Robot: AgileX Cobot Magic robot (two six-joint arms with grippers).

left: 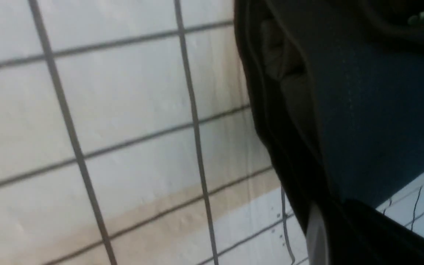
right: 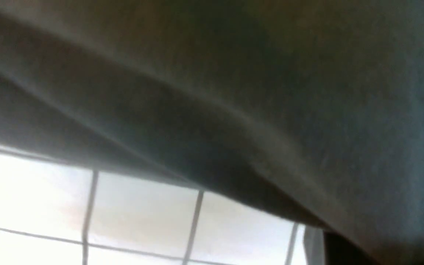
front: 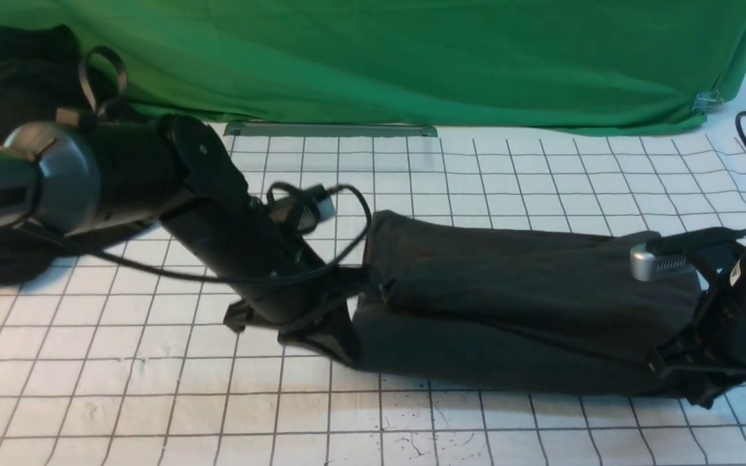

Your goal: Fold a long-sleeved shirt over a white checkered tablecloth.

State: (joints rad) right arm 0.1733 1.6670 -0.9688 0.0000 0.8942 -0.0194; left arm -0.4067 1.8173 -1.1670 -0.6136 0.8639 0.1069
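Long-sleeved shirt (front: 528, 304) ends pinched by left gripper (front: 321, 336), right gripper (front: 684, 372).

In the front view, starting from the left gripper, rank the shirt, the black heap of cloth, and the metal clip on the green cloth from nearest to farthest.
From the left gripper:
1. Shirt: right at the gripper, its left end touching the fingers.
2. Black heap: far left, at the back behind the left arm.
3. Metal clip: far right, on the green cloth's lower corner.
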